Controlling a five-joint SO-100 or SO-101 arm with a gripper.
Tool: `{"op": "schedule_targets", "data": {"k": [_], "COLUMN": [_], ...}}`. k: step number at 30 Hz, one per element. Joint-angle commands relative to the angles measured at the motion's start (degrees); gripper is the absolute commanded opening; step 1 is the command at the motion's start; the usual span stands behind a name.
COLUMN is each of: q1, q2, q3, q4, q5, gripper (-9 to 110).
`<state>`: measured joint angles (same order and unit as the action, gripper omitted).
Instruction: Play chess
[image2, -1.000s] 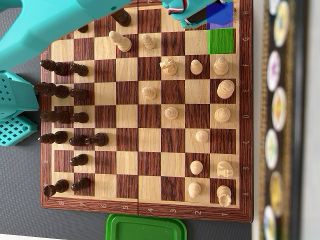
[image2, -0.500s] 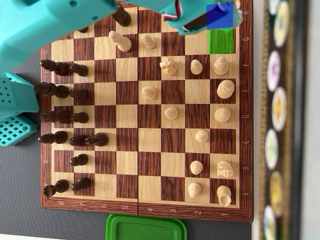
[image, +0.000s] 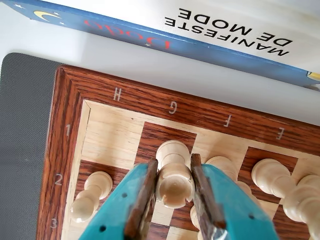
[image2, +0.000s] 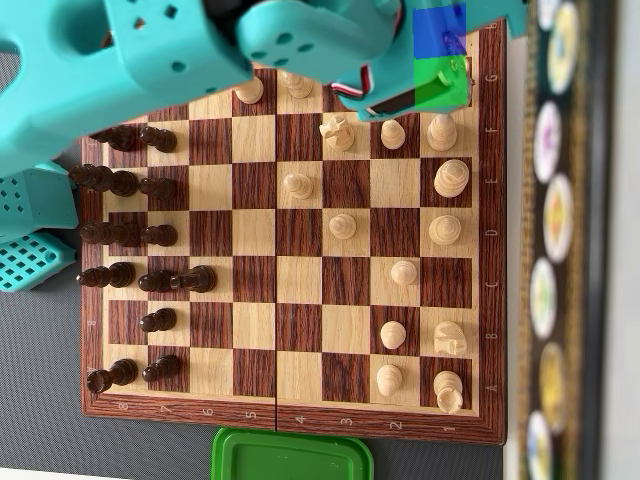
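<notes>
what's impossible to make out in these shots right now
- Base of the light piece between the tool fingers: wrist view, hidden by the fingers, so lifted or standing is unclear.
- Top rows of the chessboard: overhead view, covered by the teal arm.
- Items along the right side: overhead view, blurred.

Bright, even, diffuse lighting in both views; shadows soft and faint. No glare on chessboard (image2: 300, 250). Overhead: arm (image2: 150, 60) near lens, soft-edged; right-hand strip (image2: 560, 240) heavily blurred. Wrist: foreground piece (image: 173, 175) slightly soft, board lettering sharp.
</notes>
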<state>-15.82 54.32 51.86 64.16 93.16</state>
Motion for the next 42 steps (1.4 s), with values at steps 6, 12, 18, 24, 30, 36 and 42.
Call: {"op": "schedule_targets", "data": {"k": [6,12,18,24,30,36,42], "q1": [0.00,-0.62,-1.41,-1.93,-1.67,-1.49,-1.49], "q2": [3.96,3.96,3.96,3.96,3.96,3.96,3.87], "q3": [0.79,0.88,0.70,0.62,0.53,0.44,0.53], "q4": [-0.09,-0.53,-0.53,-0.53,-0.62,-2.20,-2.90], "q5": [-0.35,-0.26,-0.09,-0.09,0.09,-0.35,-0.35], "gripper": [8,8,8,8,8,9,9]}}
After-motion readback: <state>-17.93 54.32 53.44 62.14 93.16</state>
